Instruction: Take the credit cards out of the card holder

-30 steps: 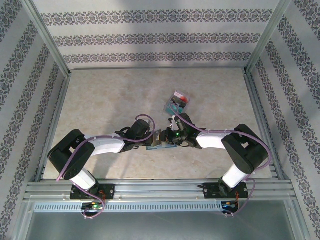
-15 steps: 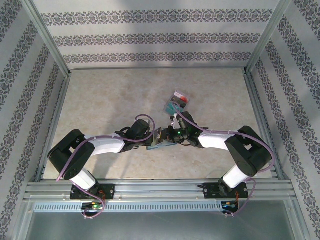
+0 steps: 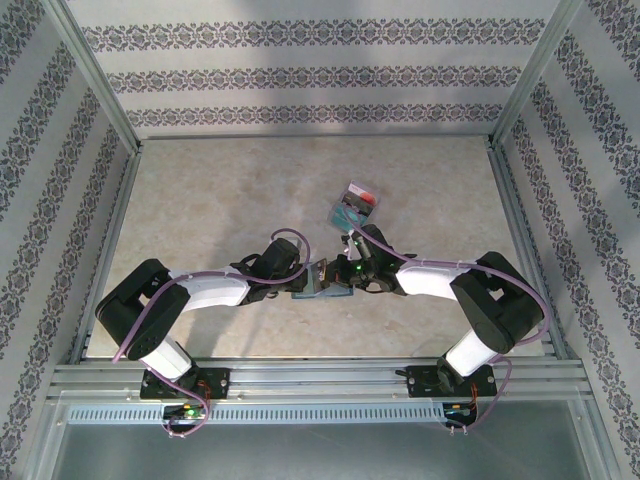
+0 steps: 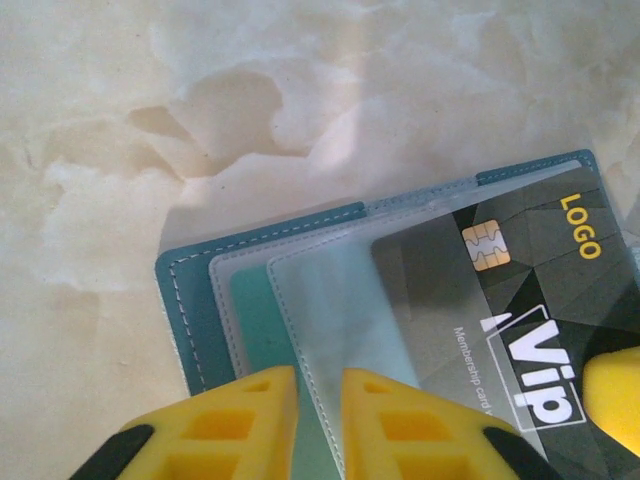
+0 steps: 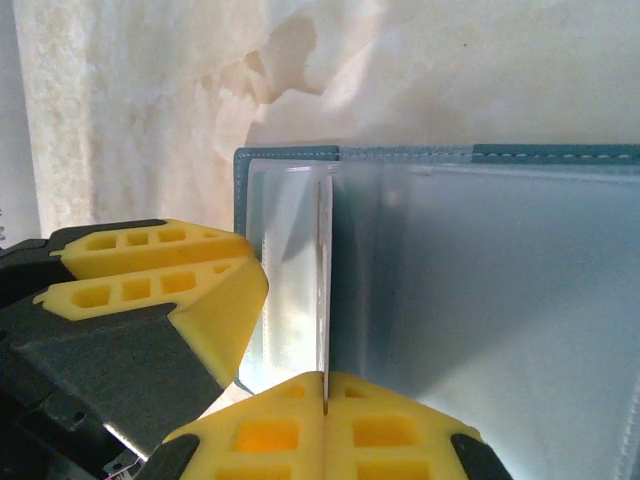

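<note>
Yellow ribbed jaws of the left gripper (image 4: 318,380) sit part open at the edge of a slate-teal stitched card holder (image 4: 190,300) with clear plastic sleeves, near the middle of the marbled beige table (image 3: 220,200). A black VIP card (image 4: 520,300) sits inside one sleeve. At the holder's 3 o'clock, the right gripper (image 5: 325,388) has its jaws pressed together on one clear leaf, seen edge-on. Teal and red credit cards (image 3: 355,207) lie together in a clear case at 1 o'clock.

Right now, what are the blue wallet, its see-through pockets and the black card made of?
The card holder looks like teal faux leather or soft plastic, matte, with stitching along its edge. Its clear pockets seem thin glossy vinyl, hazy and see-through. The black card looks stiff printed plastic with a gold chip.
</note>
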You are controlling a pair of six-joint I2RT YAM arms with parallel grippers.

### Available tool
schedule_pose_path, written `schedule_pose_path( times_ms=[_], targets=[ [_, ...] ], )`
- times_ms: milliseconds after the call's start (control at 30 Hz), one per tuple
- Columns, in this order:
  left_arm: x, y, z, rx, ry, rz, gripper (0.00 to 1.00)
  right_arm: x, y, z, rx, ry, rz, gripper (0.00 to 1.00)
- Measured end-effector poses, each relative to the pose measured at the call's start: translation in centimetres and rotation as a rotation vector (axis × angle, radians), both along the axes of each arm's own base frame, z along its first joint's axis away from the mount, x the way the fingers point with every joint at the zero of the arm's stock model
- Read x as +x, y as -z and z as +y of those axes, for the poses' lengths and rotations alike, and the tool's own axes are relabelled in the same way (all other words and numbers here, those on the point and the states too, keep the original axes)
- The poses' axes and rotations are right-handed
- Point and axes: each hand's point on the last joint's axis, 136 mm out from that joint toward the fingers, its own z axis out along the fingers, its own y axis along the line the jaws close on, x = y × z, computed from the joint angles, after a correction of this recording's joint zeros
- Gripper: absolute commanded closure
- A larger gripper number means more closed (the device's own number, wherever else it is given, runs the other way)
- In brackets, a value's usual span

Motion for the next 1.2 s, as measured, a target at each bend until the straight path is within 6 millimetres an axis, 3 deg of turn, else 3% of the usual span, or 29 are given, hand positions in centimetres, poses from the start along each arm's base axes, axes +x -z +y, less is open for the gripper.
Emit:
schedule_pose_path(
  times_ms=[233, 533, 867, 1200],
  targets=[
    [0.3, -0.5, -0.2, -0.004, 0.001, -0.014, 0.67, -0.2, -0.2, -0.3, -0.043, -0.009, -0.017, 0.95],
    [0.6, -1.8, 0.0, -0.013, -0.01, -0.049, 0.66, -0.5, 0.1, -0.5, -0.067, -0.006, -0.015, 0.95],
    [0.7, -1.9, 0.1, -0.017, -0.023, -0.05, 0.79, -0.4, -0.2, -0.7, -0.085, -0.005, -0.023, 0.95],
    [0.5, -0.7, 0.2, 0.005, -0.026, -0.022, 0.79, -0.5, -0.8, -1.8, -0.156, -0.016, -0.052, 0.96]
  ],
)
